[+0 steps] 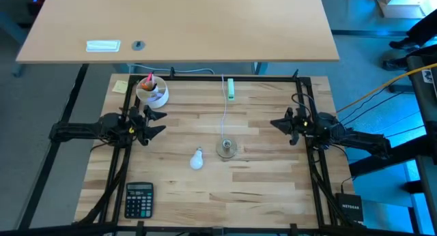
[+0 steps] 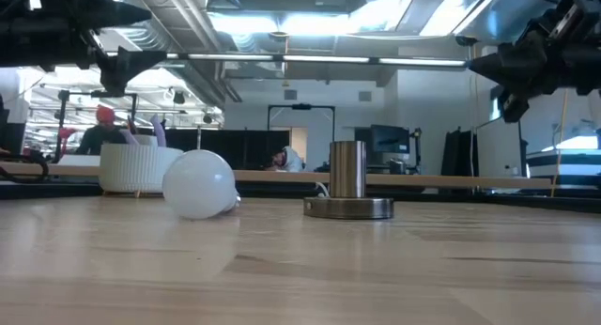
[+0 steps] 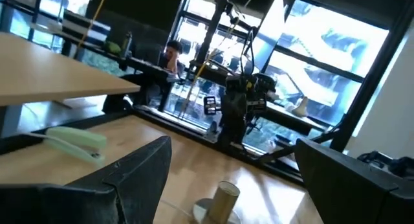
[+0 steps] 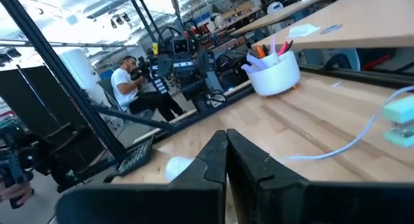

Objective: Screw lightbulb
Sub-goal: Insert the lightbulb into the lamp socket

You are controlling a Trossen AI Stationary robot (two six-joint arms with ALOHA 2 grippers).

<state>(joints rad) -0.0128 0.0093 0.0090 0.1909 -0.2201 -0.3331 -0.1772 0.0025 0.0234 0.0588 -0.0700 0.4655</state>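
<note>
A pale butcher-block wooden table (image 1: 259, 188) carries everything, framed by black metal rails. The dark left arm rests over the table's left edge, and its left gripper (image 1: 156, 124) hangs above the wood with its two fingers (image 3: 139, 175) spread wide apart, nothing between them. The dark right arm mirrors it at the right edge; the right gripper (image 1: 278, 123) is also raised off the surface, and its fingers (image 4: 213, 162) are pressed together, holding nothing.

A white ribbed bowl (image 1: 152, 94) with pink and orange contents stands near the far left corner, just beyond the left gripper. A black calculator (image 1: 139, 198) lies at the near left. A round grey metallic socket disc (image 1: 227, 149) with an upright cylinder in its middle sits close to the table's centre, a thin white cord (image 1: 225, 106) running from it past a pale green stapler to the far edge.

The small white frosted pear-shaped lightbulb (image 1: 197, 158) lies on its side on the wood, just left of the socket disc and apart from it, between the two grippers and touched by neither.
</note>
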